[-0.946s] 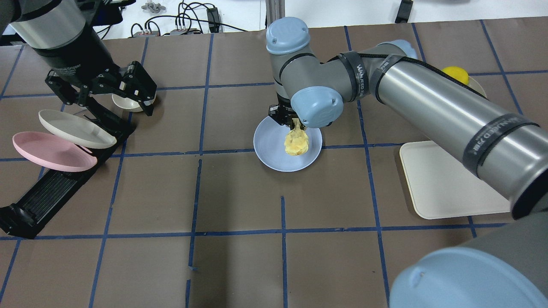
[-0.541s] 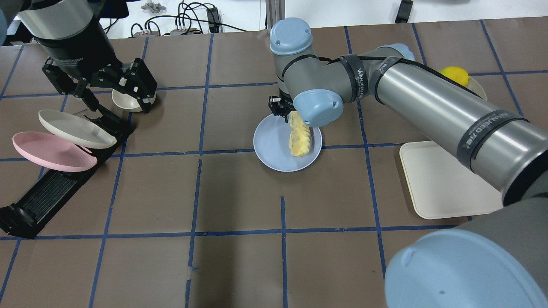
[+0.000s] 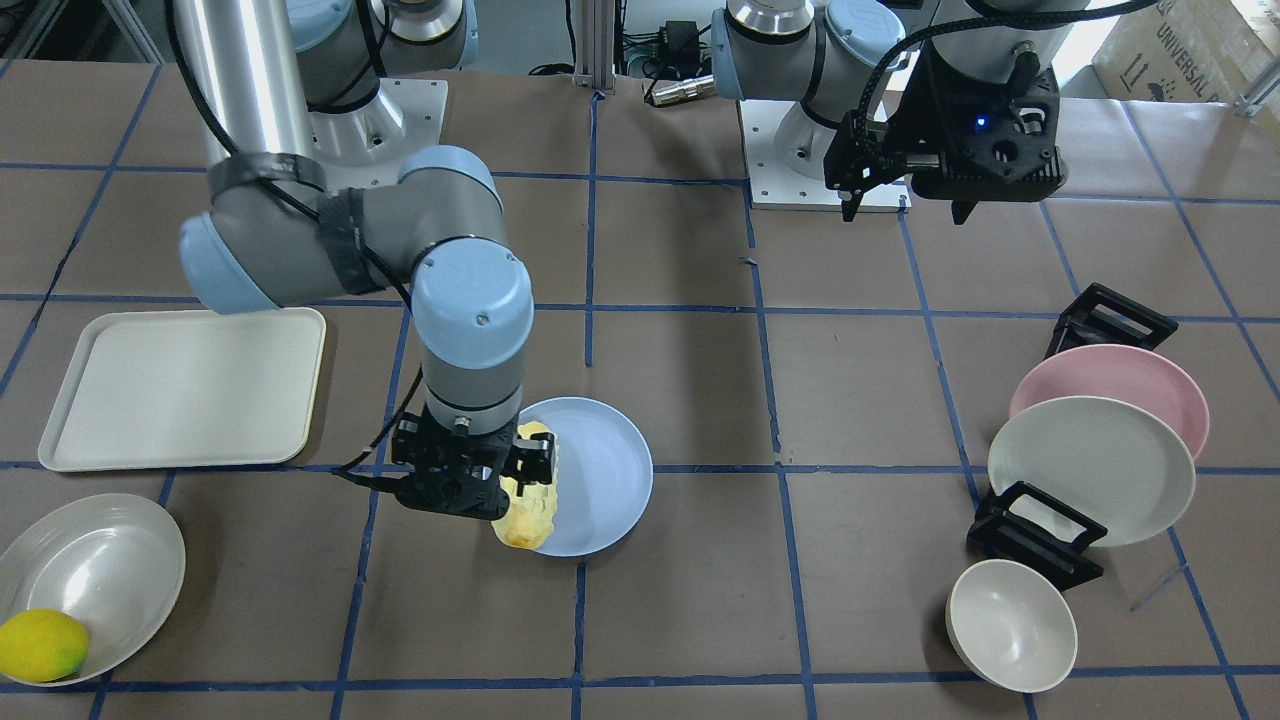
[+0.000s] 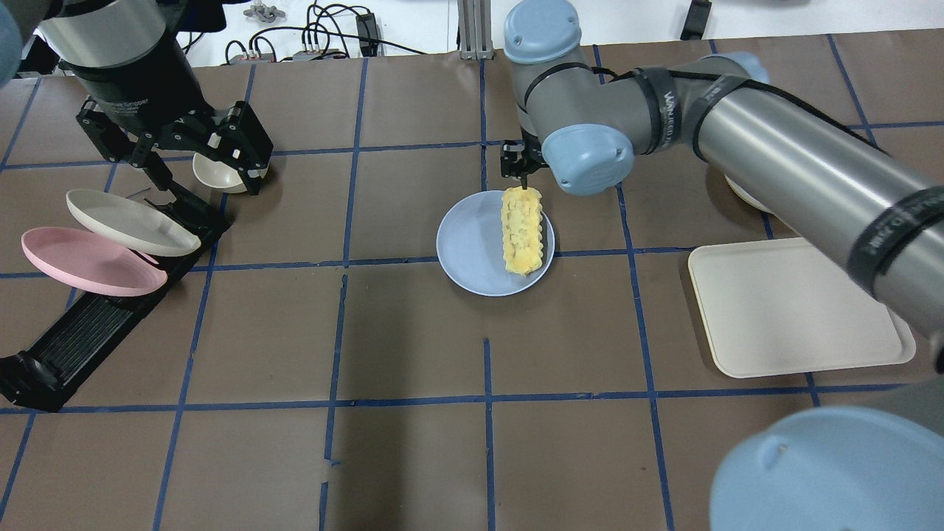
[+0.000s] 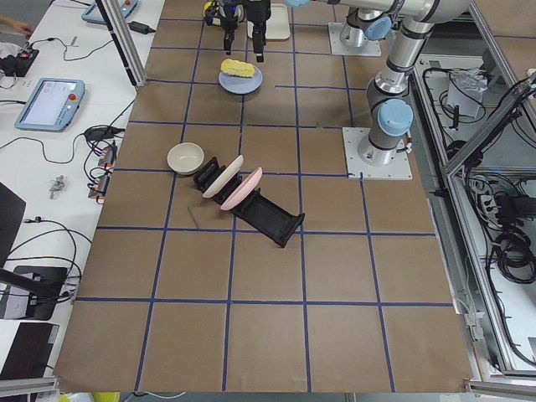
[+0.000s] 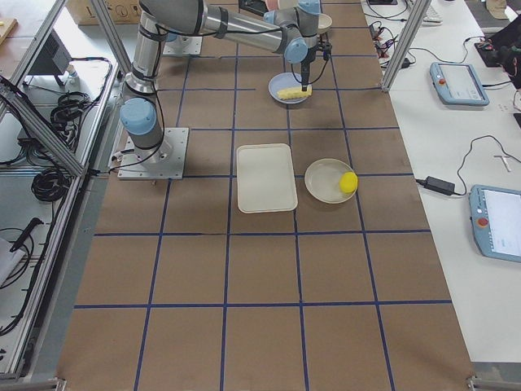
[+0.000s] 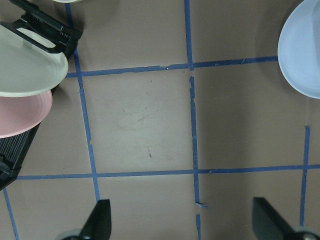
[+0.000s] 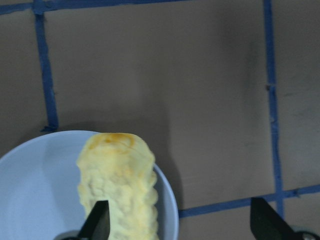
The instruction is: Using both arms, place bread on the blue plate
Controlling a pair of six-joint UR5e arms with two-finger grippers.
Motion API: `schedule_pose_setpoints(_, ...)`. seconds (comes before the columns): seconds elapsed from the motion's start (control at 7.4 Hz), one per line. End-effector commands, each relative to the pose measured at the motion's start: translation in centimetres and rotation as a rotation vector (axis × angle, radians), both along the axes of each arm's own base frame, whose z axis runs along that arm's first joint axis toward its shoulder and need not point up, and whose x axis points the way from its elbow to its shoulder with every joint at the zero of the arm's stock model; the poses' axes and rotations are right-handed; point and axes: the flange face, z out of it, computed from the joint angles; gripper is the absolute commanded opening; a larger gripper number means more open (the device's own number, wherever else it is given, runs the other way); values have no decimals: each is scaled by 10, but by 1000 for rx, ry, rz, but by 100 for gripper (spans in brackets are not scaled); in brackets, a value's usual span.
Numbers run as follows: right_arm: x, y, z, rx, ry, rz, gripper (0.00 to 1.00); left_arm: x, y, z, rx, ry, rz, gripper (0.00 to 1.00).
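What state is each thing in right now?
bread, lying flat on the blue plate
blue plate, holding the bread
right gripper, open, above the bread's end
left gripper, open, empty
pink plate, leaning in the black rack
cream plate, leaning in the rack
small bowl, upright, empty
lemon, in the wide bowl
tray, empty

Bright, even light is falling from above across the bench (image 4: 413, 457), leaving only faint, soft-edged shadows. A white streak of glare is running down the metal tube of the right arm (image 3: 245, 90). A light-blue joint cap (image 4: 826, 472) is looming large and out of focus near the overhead view's lower right. In the right wrist view the bread (image 8: 120, 185) is showing soft and slightly blurred, and a dim, diffuse shadow is lying on the bench just past the rim of the blue plate (image 8: 30, 200).
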Motion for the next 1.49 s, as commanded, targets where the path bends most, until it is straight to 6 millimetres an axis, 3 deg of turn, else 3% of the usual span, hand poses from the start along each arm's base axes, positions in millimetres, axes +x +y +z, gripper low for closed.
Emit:
schedule_pose_setpoints(0.0,-87,21,49,88,38,56,100,0,-2,-7,-3,2,0,100)
schedule_pose_setpoints(0.14,-130,36,63,88,30,46,100,0,-4,-10,3,2,1,100)
schedule_pose_setpoints(0.27,-190,49,77,91,16,41,100,0,-7,0,-16,5,1,100)
schedule_pose_setpoints(0.41,-225,74,88,92,11,-29,100,-1,-10,-6,-5,6,8,100)
schedule_pose_setpoints(0.54,-220,93,103,53,18,-33,100,0,-11,-6,-5,6,9,100)
schedule_pose_setpoints(0.81,-213,99,143,-36,7,-107,100,-4,-11,-7,-2,45,20,100)
schedule_pose_setpoints(0.95,-187,95,160,-93,-156,-117,100,-7,-12,-11,4,80,25,100)
schedule_pose_setpoints(1.22,-179,94,182,-116,-186,-92,100,-6,-14,-10,2,69,23,100)
schedule_pose_setpoints(1.35,-179,99,171,-77,-188,-104,100,-6,-13,-11,5,63,22,100)
